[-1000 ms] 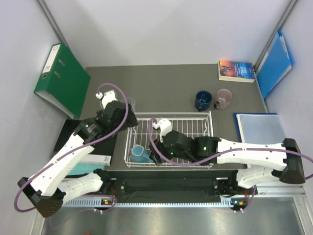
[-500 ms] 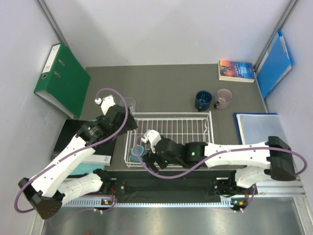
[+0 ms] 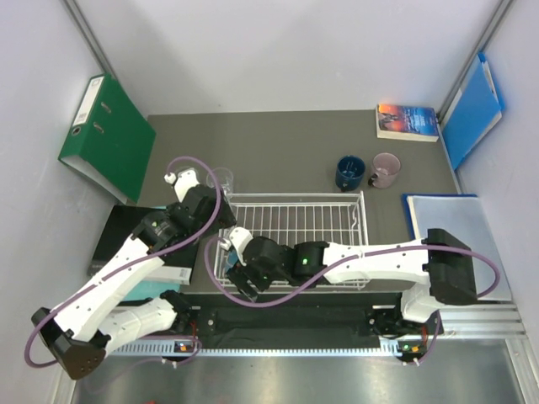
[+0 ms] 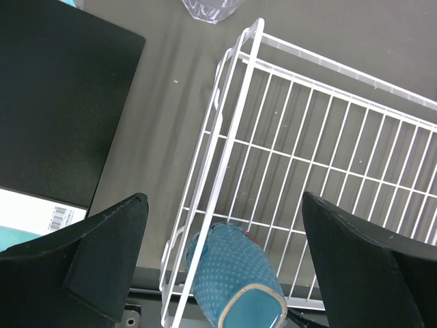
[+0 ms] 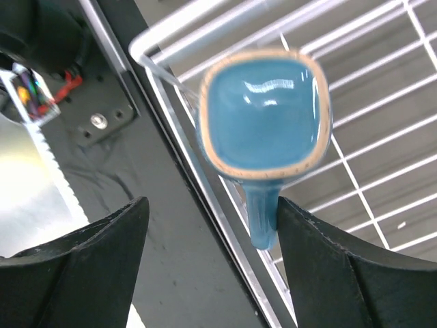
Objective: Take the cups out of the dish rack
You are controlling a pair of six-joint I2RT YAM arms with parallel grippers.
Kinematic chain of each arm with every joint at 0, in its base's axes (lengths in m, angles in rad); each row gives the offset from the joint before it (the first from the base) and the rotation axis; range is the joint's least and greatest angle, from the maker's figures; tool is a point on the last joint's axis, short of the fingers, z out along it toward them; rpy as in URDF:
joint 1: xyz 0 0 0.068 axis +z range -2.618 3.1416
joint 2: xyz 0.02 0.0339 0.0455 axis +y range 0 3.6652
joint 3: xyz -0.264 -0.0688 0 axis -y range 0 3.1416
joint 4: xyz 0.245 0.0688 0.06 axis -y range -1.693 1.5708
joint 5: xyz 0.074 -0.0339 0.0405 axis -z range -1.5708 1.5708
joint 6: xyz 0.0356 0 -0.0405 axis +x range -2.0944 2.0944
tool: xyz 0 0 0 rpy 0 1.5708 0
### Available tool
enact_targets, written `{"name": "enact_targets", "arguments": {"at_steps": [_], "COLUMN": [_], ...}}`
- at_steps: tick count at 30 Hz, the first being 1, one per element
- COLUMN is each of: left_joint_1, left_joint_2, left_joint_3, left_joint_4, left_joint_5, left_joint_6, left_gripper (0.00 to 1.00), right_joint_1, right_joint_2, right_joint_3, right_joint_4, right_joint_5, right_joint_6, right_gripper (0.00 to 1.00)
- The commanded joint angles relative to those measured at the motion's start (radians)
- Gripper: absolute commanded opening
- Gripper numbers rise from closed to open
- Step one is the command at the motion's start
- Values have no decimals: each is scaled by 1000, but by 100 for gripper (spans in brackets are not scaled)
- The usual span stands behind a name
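Note:
The white wire dish rack [image 3: 296,198] sits mid-table. A teal-blue mug [image 4: 235,277] lies on its side in the rack's near-left corner. My right gripper [image 3: 239,274] hangs open over that corner; in the right wrist view it [image 5: 213,201] straddles the rack's edge, the mug's base [image 5: 263,116] ahead and the mug's handle [image 5: 261,215] against the right finger [image 5: 348,260]. My left gripper [image 4: 224,198] is open above the rack's left side, the mug between its fingers below. A navy mug [image 3: 349,172], a pink mug [image 3: 386,169] and two clear tumblers [image 3: 221,178] stand on the table outside the rack.
A green binder [image 3: 105,135] leans at the far left. A book [image 3: 408,120] and a blue folder [image 3: 472,105] are at the far right, a blue-grey pad [image 3: 446,220] right of the rack. A black slab [image 4: 54,102] lies left of the rack.
My right gripper has moved left along the rack's near side to its near-left corner, over the teal mug. My left arm has shifted only slightly.

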Motion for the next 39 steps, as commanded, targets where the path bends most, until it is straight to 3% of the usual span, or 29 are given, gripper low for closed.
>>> {"name": "enact_targets", "arguments": {"at_steps": [1,13,39], "left_joint_1": [-1,-1,-1], "left_joint_2": [-37,-19,-10], "left_joint_3": [-17,-23,-66], "left_joint_4": [48,72,91], "left_joint_5": [3,11,29], "left_joint_6": [6,-3,-2], "left_gripper": [99,99,99], "right_joint_1": [4,-95,-129], "right_joint_2": [-29,-91,32], "right_joint_3": [63,4,-64], "right_joint_4": [17,42,102], "right_joint_5": [-11,-11,-128], "right_joint_6": [-4,19,31], "right_gripper": [75,59,49]}}
